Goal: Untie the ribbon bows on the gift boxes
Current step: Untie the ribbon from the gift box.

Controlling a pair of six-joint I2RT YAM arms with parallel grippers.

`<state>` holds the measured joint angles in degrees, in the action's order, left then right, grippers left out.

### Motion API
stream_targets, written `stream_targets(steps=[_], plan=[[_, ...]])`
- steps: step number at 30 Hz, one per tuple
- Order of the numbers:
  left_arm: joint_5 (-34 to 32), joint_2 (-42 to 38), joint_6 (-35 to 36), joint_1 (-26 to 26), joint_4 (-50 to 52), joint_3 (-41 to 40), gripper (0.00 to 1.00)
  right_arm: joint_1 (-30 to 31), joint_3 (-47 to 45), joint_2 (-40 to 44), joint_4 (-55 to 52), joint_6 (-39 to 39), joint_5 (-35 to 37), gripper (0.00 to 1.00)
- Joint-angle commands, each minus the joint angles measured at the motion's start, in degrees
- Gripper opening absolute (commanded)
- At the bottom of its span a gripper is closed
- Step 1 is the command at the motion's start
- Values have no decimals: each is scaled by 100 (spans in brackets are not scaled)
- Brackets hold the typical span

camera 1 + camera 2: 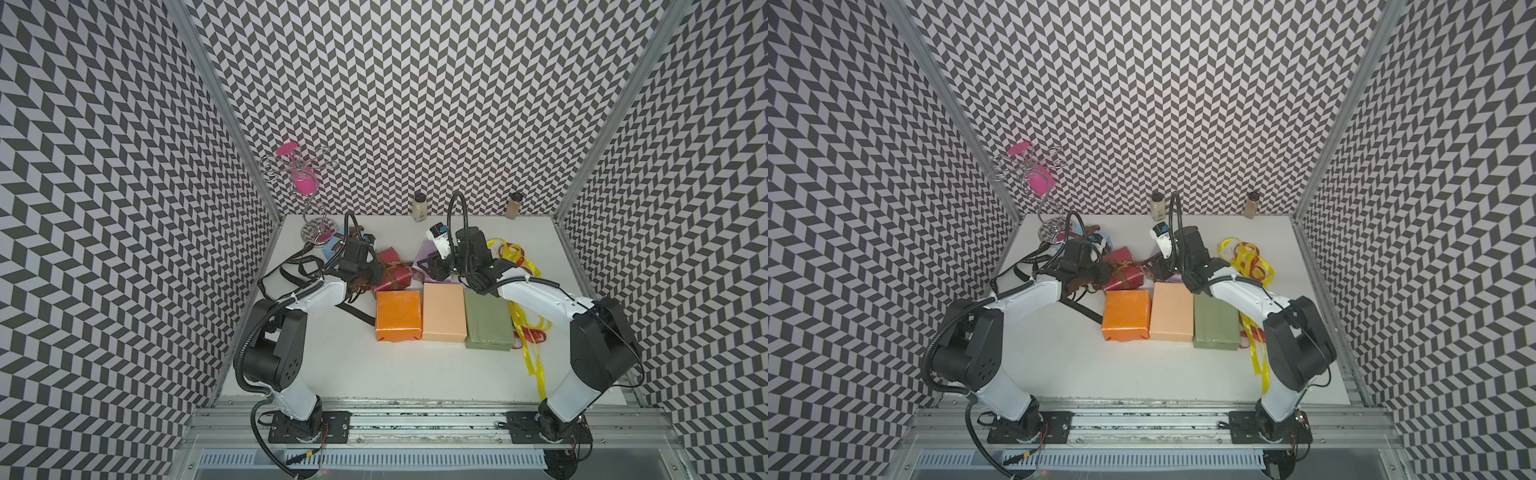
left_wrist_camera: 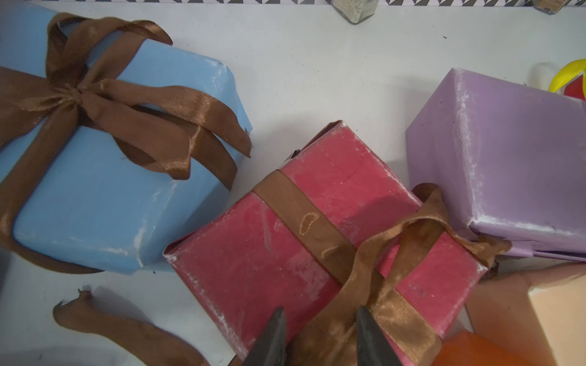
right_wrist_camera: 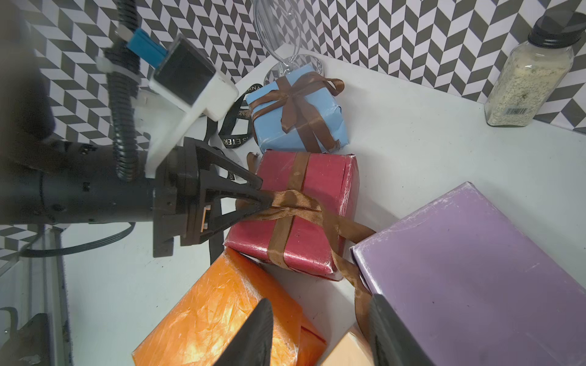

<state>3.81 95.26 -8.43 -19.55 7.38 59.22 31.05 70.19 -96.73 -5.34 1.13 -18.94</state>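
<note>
**A chevron-walled cell with a white desk, crowded in its far half**

Black-and-white chevron walls (image 1: pixel 415 104) close the cell on the left, far and right sides. The white desk (image 1: pixel 332 374) spans the space between them. A metal rail (image 1: pixel 415 419) runs along its near edge and carries both arm bases.

Three bare gift boxes stand in a touching row at mid-desk: the orange box (image 1: pixel 398 314), the peach box (image 1: pixel 444 311) and the olive box (image 1: pixel 487 318). Just beyond them lie the dark red box (image 1: pixel 392 272) and the lilac box (image 2: pixel 507 152). The light blue box (image 2: pixel 111 190) sits far left with its brown bow (image 2: pixel 79 92) tied.

Loose yellow ribbons (image 1: pixel 533 361) and a red ribbon (image 1: pixel 534 333) trail down the right side. A black lettered ribbon (image 1: pixel 299 262) lies at the left. A wire stand (image 1: pixel 291 174) occupies the far left corner, and two spice jars (image 1: pixel 419 206) stand against the far wall.

The left end effector (image 2: pixel 321 309) has narrow jaws about the brown ribbon (image 2: pixel 304 218) on the dark red box; whether they pinch it cannot be told. The right end effector (image 3: pixel 320 301) hangs near the lilac and peach boxes with its jaws apart.
</note>
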Motion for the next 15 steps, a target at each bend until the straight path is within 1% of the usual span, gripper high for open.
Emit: stream_targets(steps=[1,3,6,8,11,12,15], plan=[[-65,37,49,-57,2,187,34,7,-67,260,328,11,-57,49],[-50,20,47,-57,-4,189,32,9,-67,260,341,3,-57,49],[-31,27,49,-58,-25,178,20,7,-83,268,341,10,-66,50],[-39,45,33,-57,-24,186,16,13,-94,277,345,2,-64,49],[-60,71,9,-58,-26,181,14,9,-116,295,375,10,-66,49],[-86,63,3,-58,-19,178,11,7,-113,295,385,13,-75,49],[-219,13,-51,-58,0,160,8,7,-114,278,394,13,-92,49]])
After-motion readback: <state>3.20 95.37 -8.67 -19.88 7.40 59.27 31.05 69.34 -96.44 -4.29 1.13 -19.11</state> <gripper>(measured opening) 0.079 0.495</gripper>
